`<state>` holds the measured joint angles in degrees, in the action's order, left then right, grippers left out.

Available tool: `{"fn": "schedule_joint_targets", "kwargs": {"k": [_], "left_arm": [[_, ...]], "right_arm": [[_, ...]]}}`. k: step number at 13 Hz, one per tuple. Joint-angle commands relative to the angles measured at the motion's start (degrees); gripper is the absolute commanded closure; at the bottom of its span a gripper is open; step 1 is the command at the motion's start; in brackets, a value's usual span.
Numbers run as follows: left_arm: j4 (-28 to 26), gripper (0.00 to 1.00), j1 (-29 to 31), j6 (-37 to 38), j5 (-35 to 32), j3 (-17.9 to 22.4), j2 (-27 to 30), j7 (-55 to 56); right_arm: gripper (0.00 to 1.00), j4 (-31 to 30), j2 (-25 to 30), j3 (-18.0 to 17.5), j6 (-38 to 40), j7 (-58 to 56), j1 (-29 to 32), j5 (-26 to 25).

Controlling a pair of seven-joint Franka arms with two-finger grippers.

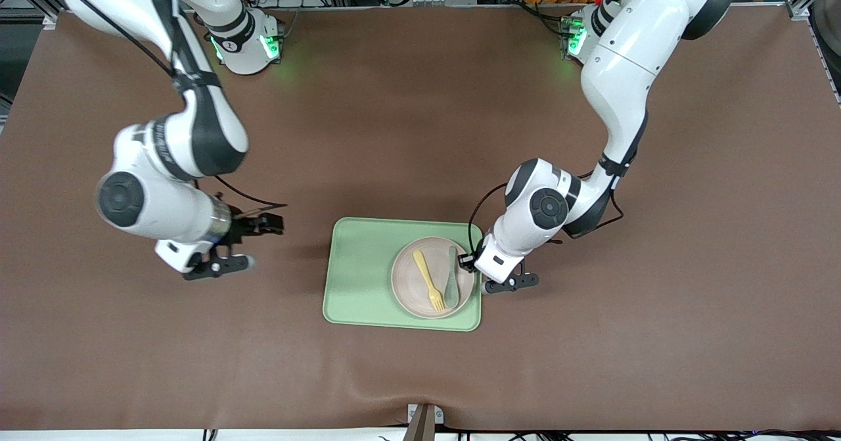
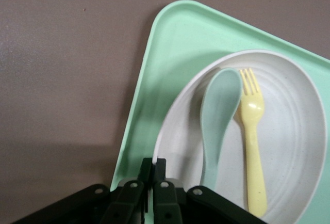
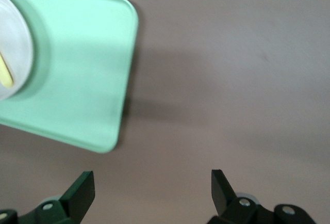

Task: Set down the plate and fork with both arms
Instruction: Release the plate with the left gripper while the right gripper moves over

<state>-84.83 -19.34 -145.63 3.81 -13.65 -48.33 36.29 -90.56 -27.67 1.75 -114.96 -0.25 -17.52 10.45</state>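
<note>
The plate (image 1: 433, 278) sits on the green tray (image 1: 358, 273), in the half toward the left arm's end of the table, and the left gripper (image 2: 153, 168) is at the plate's rim on that same side, at about 3 o'clock on the plate in the front view. In the left wrist view its two fingers (image 2: 160, 175) stand pressed close together with the thin rim edge running between them, so the gripper reads as clamped on the plate. The fork (image 1: 428, 280) lies in the plate with its long axis running from about 11 o'clock at the handle to 5 o'clock at the tines, the tines nearer the front camera. A grey-green spoon (image 1: 452, 284) lies just beside it, between the fork and the left gripper. The right gripper (image 3: 153, 189) hovers over bare table toward the right arm's end, well apart from the tray at about 9 o'clock, its fingers spread wide and holding nothing. Judged from this layout, the fork is reachable by the right arm across the free half of the tray, and the spoon is the item most likely to obstruct a clean pick.
</note>
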Motion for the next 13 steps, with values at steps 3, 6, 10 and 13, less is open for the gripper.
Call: {"fn": "schedule_joint_targets", "kwargs": {"k": [3, 6, 10, 13], "left_arm": [[1.4, 0.00, 0.1, 0.9, 0.1, 0.4, 3.1, 0.8], [1.5, 0.00, 1.8, 13.0, 0.1, 0.5, 12.0, 0.4], [1.5, 0.00, 5.3, 28.4, 0.1, 0.5, 23.1, 0.4], [1.7, 0.00, 10.6, 38.6, 0.0, 0.4, 30.3, 0.0]], "right_arm": [[0.00, 3.6, -6.9, 0.4, -9.7, 2.2, -6.5, 0.8], [0.00, 5.4, -10.1, 0.5, -19.5, 1.6, -13.4, 0.2], [0.00, 11.2, -17.8, 0.6, -30.5, 1.4, -18.8, 0.0], [0.00, 15.2, -22.8, 0.6, -34.9, -1.4, -19.6, -1.0]]}}
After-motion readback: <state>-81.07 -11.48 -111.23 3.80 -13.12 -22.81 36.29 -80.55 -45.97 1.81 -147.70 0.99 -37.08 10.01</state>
